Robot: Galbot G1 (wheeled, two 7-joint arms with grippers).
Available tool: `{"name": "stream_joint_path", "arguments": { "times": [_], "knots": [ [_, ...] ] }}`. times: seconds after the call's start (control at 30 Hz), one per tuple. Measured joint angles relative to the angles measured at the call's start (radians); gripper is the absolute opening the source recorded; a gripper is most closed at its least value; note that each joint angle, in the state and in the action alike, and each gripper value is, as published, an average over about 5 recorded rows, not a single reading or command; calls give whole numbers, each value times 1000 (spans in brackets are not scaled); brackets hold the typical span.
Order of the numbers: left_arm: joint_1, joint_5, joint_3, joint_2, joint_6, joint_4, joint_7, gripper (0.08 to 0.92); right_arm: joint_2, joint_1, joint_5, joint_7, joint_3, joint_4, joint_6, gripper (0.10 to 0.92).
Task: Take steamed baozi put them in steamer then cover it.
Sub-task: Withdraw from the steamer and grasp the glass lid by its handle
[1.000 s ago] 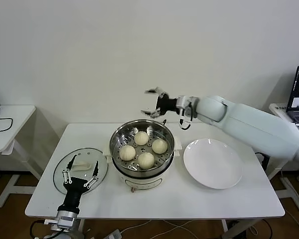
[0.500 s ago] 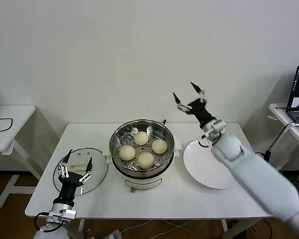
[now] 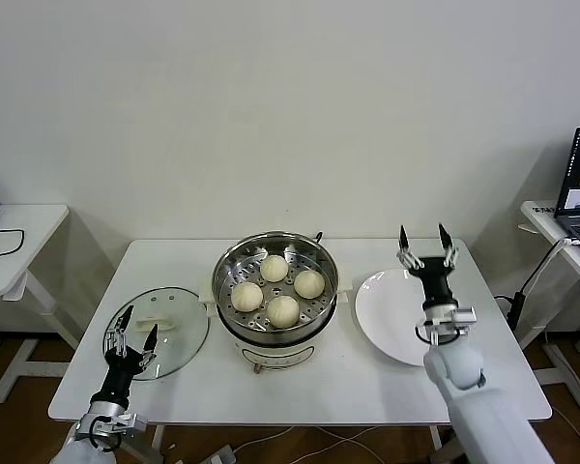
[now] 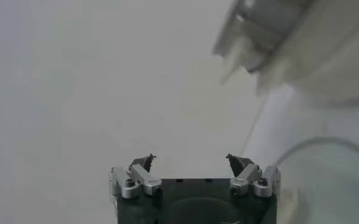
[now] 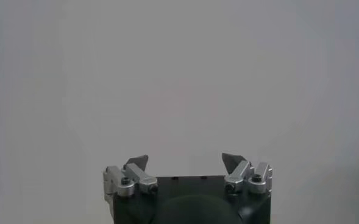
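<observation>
From my remote seat I saw the steamer (image 3: 275,290) sitting mid-desk (image 3: 367,387) with its top uncovered, and all four baozi (image 3: 283,310) lay inside on the perforated tray, close together in a rough diamond. The cover (image 3: 164,329) lay flat on the desk just to the robot's left of the steamer, white handle up. My left pincer (image 3: 134,335) stood at the near edge of that cover, fingers pointing upward and spread wide, holding nothing; its wrist camera showed the same wide gap (image 4: 190,163) with the cover's rim curving off to one side. My right pincer (image 3: 424,246) was raised over the far edge of the white plate (image 3: 406,319), also pointing up, wide and empty (its own camera caught only bare wall beyond the tips (image 5: 185,161)).
</observation>
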Motion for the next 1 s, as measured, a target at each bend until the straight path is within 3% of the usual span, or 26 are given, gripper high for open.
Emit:
{"name": "stream_joint_path", "arguments": {
  "times": [0.47,1.0],
  "knots": [
    [-86,242,6,4,10,181,-75,823,109,-131,-51,-5,77,5,19,823],
    [-180,325,30,3,28,293,-111,823,150,-174,-75,-15,100,-2,21,823]
  ]
}}
